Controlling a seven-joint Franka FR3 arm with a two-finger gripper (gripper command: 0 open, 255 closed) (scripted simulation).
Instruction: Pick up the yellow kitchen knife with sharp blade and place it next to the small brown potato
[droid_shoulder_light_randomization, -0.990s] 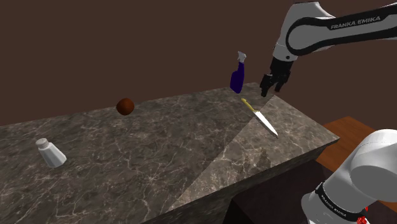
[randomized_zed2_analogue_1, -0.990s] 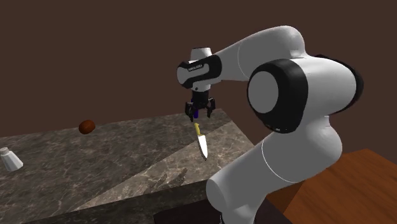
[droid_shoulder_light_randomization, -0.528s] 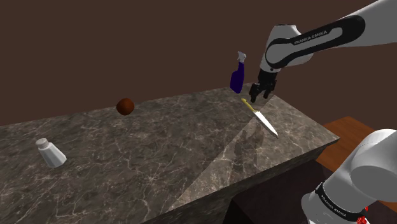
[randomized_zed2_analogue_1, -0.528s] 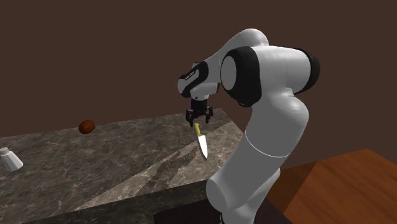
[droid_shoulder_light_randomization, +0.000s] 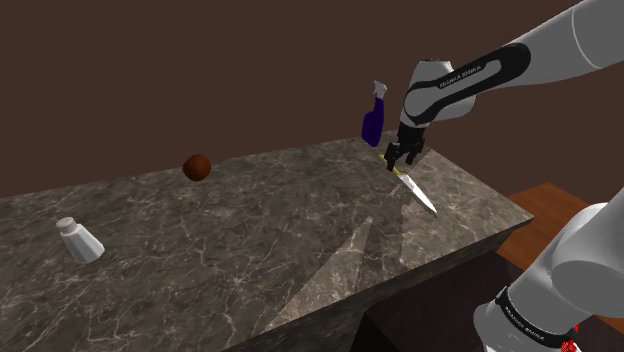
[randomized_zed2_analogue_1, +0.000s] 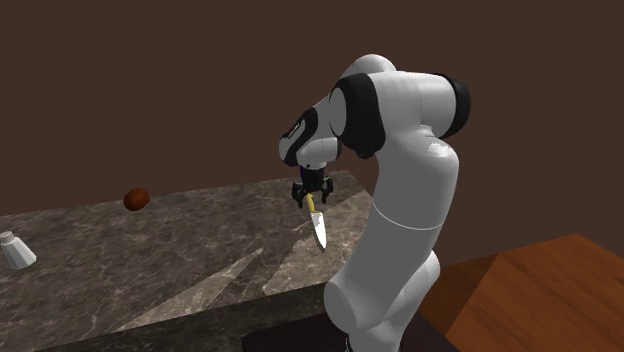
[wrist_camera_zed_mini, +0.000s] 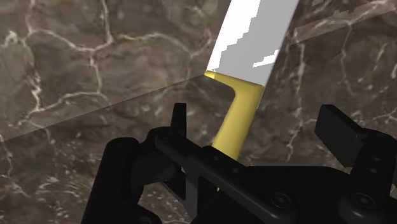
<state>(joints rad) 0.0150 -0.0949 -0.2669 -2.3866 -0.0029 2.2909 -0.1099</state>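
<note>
Here my gripper (wrist_camera_zed_mini: 258, 119) stands spread low over the marbled counter (droid_shoulder_light_randomization: 250, 240), fingers (wrist_camera_zed_mini: 180, 118) either side of the knife's (droid_shoulder_light_randomization: 420, 192) yellow handle, not touching it. The knife lies flat near the counter's stand end. Beyond it stands a blue spray bottle (droid_shoulder_light_randomization: 373, 120). The brown potato (droid_shoulder_light_randomization: 197, 167) sits well apart.

Exterior views both oblique, sharing counter (droid_shoulder_light_randomization: 250, 230); wrist close above knife (wrist_camera_zed_mini: 245, 63).
</note>
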